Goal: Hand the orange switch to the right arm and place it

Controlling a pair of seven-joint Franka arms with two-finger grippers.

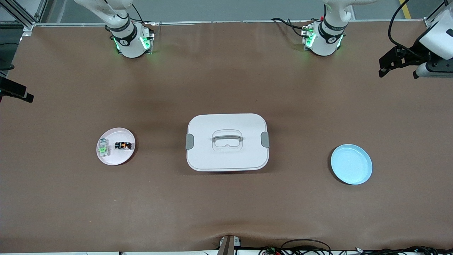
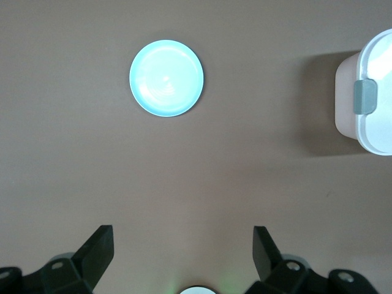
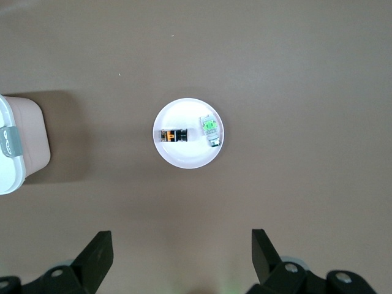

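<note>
Here, the orange switch (image 1: 123, 145) lies on a pink plate (image 1: 126, 157)
Both hands hang high over the desk (image 1: 226, 205), left hand (image 2: 184, 251) and right hand (image 3: 182, 252) each spread wide, holding nothing

1. Left arm (image 1: 331, 33): base at the desk's edge farthest from the front camera; wrist raised high over its own end of the desk. Waiting.
2. Left gripper (image 2: 180, 251): points straight down, jaws spread wide, nothing between them.
3. Right arm (image 1: 129, 37): base at the same edge; waiting.
4. Right gripper (image 3: 180, 251): raised high, points straight down, jaws spread wide, nothing held.
</note>
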